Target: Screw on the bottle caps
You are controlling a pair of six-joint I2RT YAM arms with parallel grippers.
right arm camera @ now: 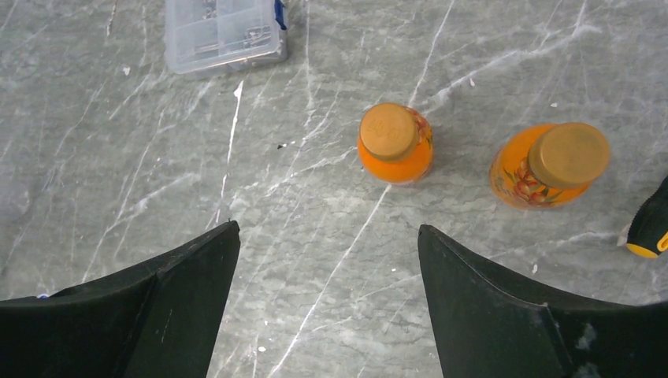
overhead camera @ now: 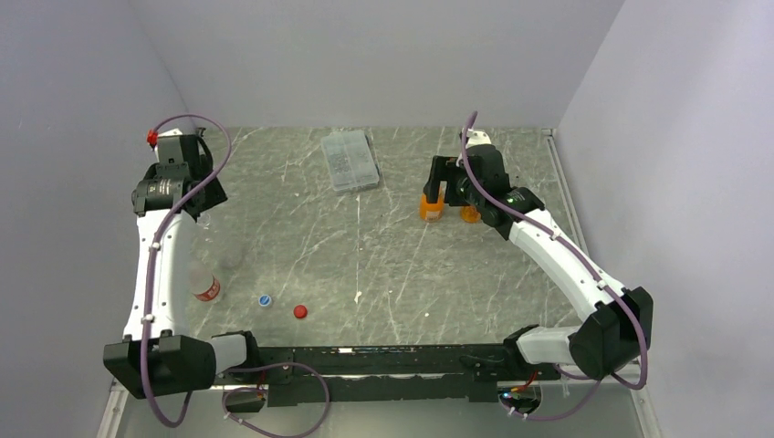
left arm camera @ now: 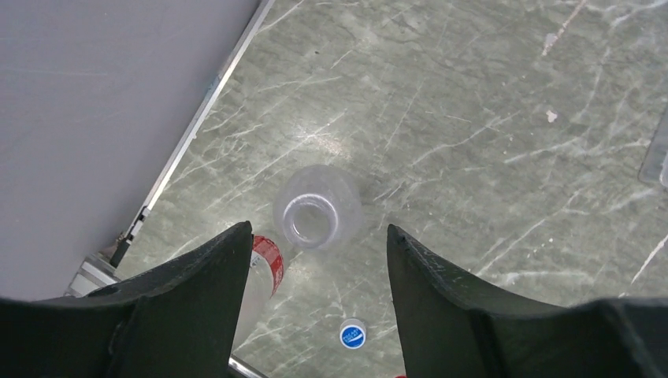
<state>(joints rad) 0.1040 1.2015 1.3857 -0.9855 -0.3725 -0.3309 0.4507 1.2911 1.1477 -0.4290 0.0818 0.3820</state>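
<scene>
The left gripper (left arm camera: pixel 317 229) hangs released over the table (left arm camera: pixel 488 94), its fingers apart with nothing between them. Below the gap a clear bottle (left arm camera: pixel 317 206) stands upright with its neck uncapped. Beside it stands a red-labelled bottle (left arm camera: pixel 266 264), mostly covered by the left finger in the wrist view and partly behind the arm in the top view. A blue cap (left arm camera: pixel 352 335) lies loose near them and a red cap (overhead camera: pixel 300 311) just past it. The right gripper (right arm camera: pixel 328 227) is also spread wide and holds nothing. Beyond its fingers stand an orange bottle (right arm camera: pixel 395 164) and a second orange bottle (right arm camera: pixel 516 179), each wearing an orange cap (right arm camera: pixel 388 131). A black and yellow object (right arm camera: pixel 650 228) is cut off at the edge and cannot be identified. A clear box (right arm camera: pixel 224 31) sits farther back, cropped.
</scene>
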